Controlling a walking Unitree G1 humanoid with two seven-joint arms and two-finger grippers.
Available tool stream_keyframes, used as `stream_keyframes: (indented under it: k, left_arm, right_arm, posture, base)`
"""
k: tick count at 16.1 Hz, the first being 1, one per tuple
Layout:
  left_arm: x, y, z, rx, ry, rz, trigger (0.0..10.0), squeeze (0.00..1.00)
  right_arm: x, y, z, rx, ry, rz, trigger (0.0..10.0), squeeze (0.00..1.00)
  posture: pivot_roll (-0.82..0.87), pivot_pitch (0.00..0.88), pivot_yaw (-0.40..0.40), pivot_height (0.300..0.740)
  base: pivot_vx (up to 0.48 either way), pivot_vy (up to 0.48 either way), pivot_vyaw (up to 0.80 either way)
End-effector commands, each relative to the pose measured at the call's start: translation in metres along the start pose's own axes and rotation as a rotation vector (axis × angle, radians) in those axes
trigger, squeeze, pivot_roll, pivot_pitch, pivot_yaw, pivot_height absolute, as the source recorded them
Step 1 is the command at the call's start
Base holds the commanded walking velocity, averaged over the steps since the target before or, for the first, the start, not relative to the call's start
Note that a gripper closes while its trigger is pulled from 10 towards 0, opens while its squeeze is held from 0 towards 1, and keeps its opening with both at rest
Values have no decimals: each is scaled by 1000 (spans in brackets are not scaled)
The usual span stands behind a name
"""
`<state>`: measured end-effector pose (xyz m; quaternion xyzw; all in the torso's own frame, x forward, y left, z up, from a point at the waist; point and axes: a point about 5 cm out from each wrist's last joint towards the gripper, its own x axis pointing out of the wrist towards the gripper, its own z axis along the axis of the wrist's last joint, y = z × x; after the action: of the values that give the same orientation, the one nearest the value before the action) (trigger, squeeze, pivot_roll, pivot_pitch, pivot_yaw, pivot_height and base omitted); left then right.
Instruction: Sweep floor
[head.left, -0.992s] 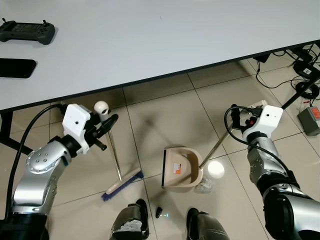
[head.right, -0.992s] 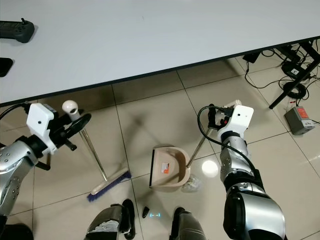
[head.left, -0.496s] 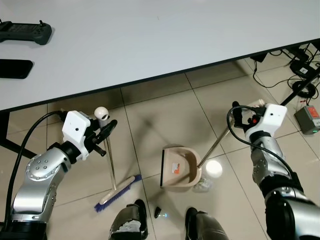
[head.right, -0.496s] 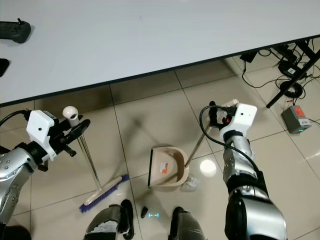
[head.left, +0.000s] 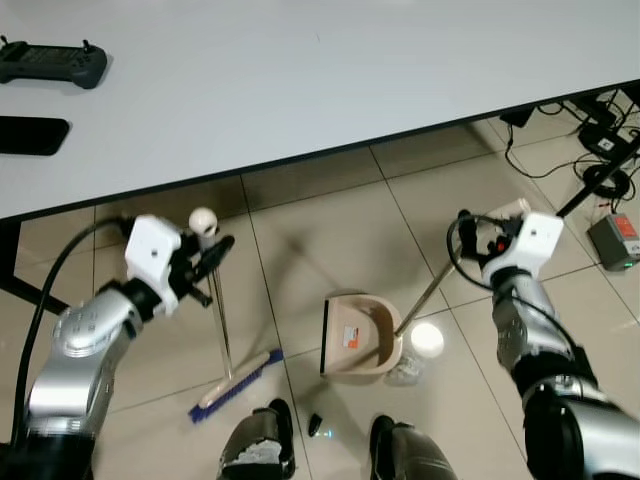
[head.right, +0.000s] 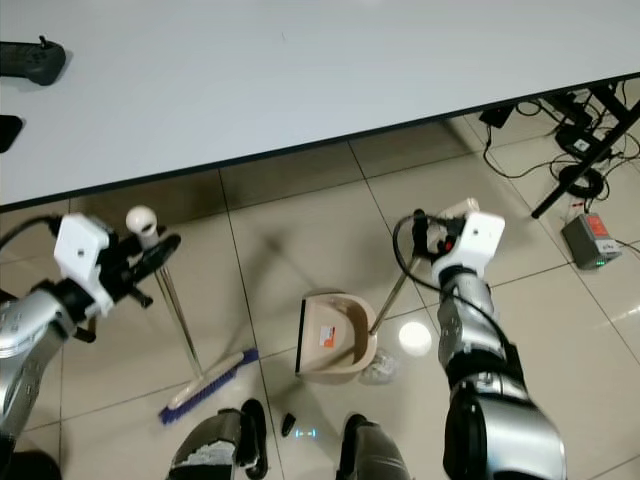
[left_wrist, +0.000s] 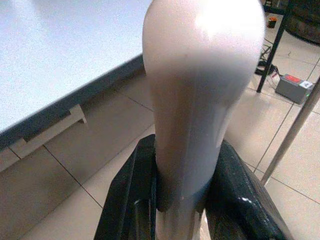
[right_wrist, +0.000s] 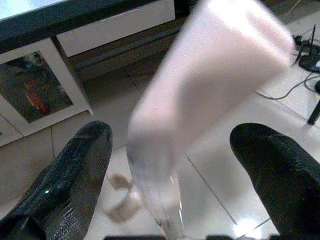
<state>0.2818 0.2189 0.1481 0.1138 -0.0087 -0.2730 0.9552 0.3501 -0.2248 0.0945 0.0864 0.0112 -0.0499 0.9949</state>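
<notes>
Beige floor tiles (head.left: 300, 250) stretch under a big white surface (head.left: 300, 70). The left pincer (head.left: 205, 262) is clamped tight on the broom handle (head.left: 217, 305), just under its round white knob. The broom head (head.left: 237, 372) rests on the floor below that pincer, beside the robot's foot. Compared with 1 second ago, the broom head sits a little farther from the dustpan (head.left: 362, 337), so the broom looks pulled back, ready for another push. The right pincer (head.left: 484, 240) is around the top of the dustpan handle (head.left: 432, 290), but its 2 fingers (right_wrist: 75, 170) stand apart with gaps on both sides. The dustpan lies on the floor below that pincer, mouth facing the broom. A small dark bit (head.left: 316, 425) lies between the robot's feet, not yet swept.
</notes>
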Motion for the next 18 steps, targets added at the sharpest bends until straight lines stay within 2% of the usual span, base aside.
stream_keyframes:
  k: [1, 8, 18]
  left_arm:
    - [-1, 4, 1, 21, 8, -14, 10000, 0]
    - [-1, -4, -2, -13, -3, -9, 10000, 0]
    - [-3, -9, -4, -22, -1, -3, 10000, 0]
  right_arm:
    - [1, -5, -1, -19, 31, -18, 10000, 0]
    - [4, -5, 3, -6, 32, -23, 10000, 0]
    - [5, -4, 3, -51, 39, -3, 10000, 0]
  posture:
    - [122, 253, 19, 740]
    - [128, 280, 21, 740]
    - [136, 288, 17, 740]
  base:
    - [0, 0, 0]
    - [0, 0, 0]
    - [0, 0, 0]
